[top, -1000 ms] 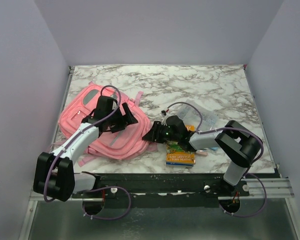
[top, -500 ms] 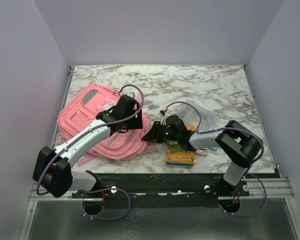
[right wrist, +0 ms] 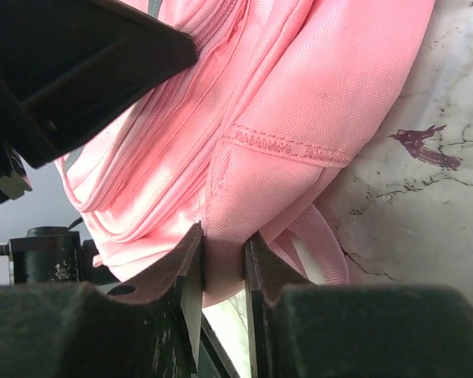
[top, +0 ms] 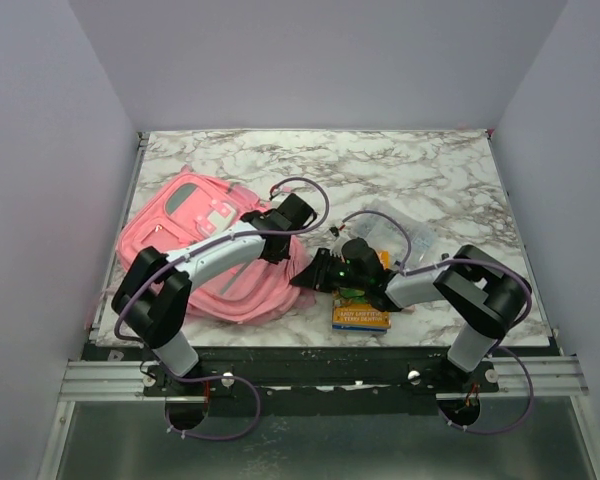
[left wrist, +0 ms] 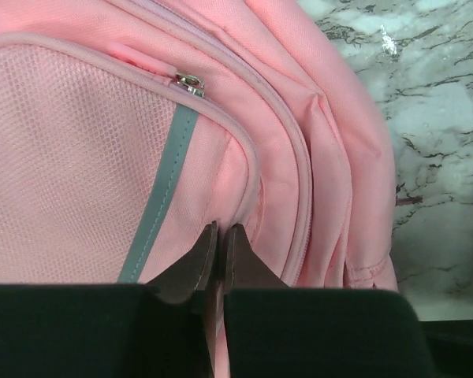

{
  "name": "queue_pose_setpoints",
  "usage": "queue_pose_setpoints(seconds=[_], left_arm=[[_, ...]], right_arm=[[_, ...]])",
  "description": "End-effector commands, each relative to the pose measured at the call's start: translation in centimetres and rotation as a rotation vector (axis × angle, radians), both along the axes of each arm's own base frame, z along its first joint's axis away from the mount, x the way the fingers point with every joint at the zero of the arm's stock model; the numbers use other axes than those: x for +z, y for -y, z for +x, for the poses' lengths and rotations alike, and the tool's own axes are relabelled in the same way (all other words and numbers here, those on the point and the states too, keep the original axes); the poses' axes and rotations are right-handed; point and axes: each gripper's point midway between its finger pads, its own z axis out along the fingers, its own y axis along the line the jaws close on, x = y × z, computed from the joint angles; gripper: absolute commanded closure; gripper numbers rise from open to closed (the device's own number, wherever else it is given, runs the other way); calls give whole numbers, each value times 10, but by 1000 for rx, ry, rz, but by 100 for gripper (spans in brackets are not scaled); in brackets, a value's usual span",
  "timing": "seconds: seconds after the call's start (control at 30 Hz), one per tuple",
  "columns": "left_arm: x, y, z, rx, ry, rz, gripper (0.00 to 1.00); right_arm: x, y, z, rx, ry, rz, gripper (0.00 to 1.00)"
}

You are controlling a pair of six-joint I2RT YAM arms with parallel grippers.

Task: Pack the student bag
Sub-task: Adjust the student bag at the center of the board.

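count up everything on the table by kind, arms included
pink backpack: 1
book: 1
clear plastic bag: 1
robot arms: 2, left arm and right arm
total: 5
More may lie hidden under the right arm.

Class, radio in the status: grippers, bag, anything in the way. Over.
Left gripper pinching student bag fabric. Right gripper clamped on its edge. Bag lying flat. Book beside it, unpacked.
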Motion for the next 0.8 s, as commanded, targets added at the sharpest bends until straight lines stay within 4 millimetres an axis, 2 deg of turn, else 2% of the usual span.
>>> queue_pose_setpoints(seconds=[0.0,0.07,0.23,0.43,0.57,0.63,0.7,0.77], left_arm=[[36,-44,13,65,137,154,100],[49,-45,13,39,167,143,100],[86,-48,12,-51,279,106,100],[130,-43,3,-253,477,13,100],[160,-39,-9,-392,628,-41,100],[173,-35,-16,-479,700,-56,100],[188,-41,-20,-483,786,-66,100],[199,-37,-28,-535,853,-99,100]], right_arm=[[31,-5,-10,63,79,83,78],[30,-3,-12,81,91,62,76],[27,6,-2,80,122,-58,54],[55,20,17,83,85,-45,14],[76,19,33,103,36,-45,12],[89,22,42,82,-5,7,12],[100,24,47,71,-42,89,12],[106,21,51,71,-67,152,12]])
